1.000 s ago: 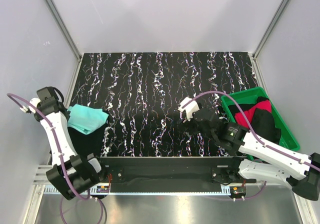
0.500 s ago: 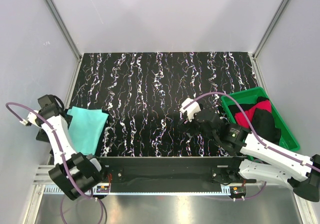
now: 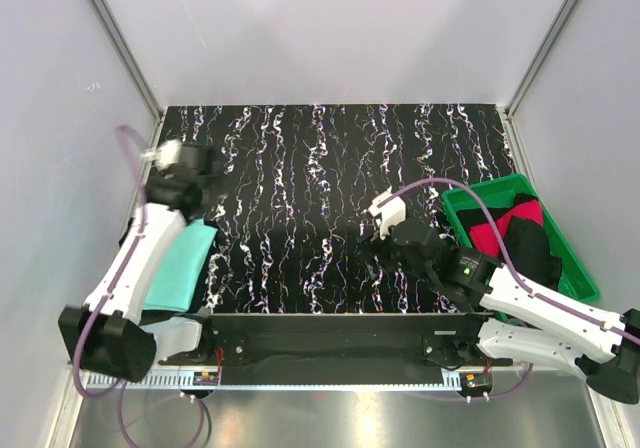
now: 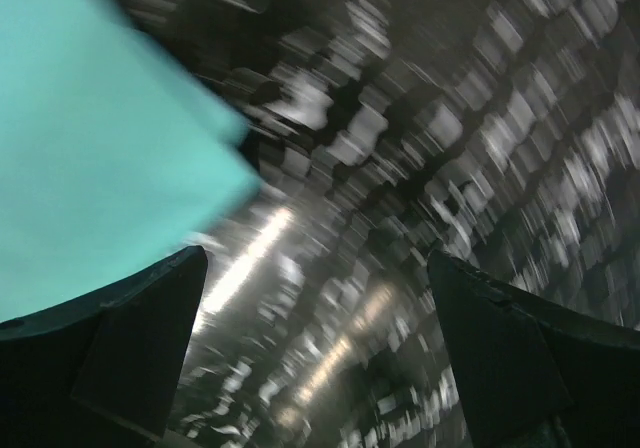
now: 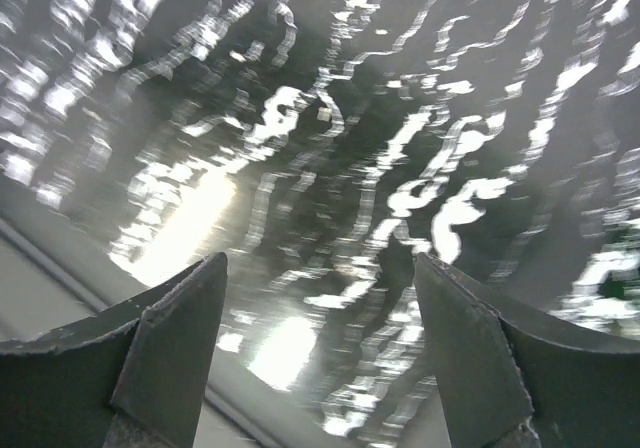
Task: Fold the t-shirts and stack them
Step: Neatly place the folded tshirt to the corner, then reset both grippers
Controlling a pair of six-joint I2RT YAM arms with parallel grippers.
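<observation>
**Two arms, mat, shirts: both grippers empty**

Top view: folded turquoise-mint t-shirt (image 3: 180, 268) lies flat at the near left edge of the black marbled mat (image 3: 300, 158). The blurred left gripper (image 3: 198, 168) is above the mat, just beyond it. The right gripper (image 3: 372, 236) is over the mat's near right part. The green tray (image 3: 480, 188) at right holds a red-pink t-shirt (image 3: 488, 233) and a black t-shirt (image 3: 535, 250), bunched.

Left wrist: left gripper (image 4: 315, 268) spread wide, nothing between its fingers; the turquoise shirt (image 4: 90, 148) is at upper left.

Right wrist: right gripper (image 5: 318, 263) spread wide, grasping nothing, over bare mat (image 5: 350, 118).

Turquoise t-shirt (image 3: 190, 263) folded; red-black t-shirts (image 3: 515, 230) seemingly crumpled.
</observation>
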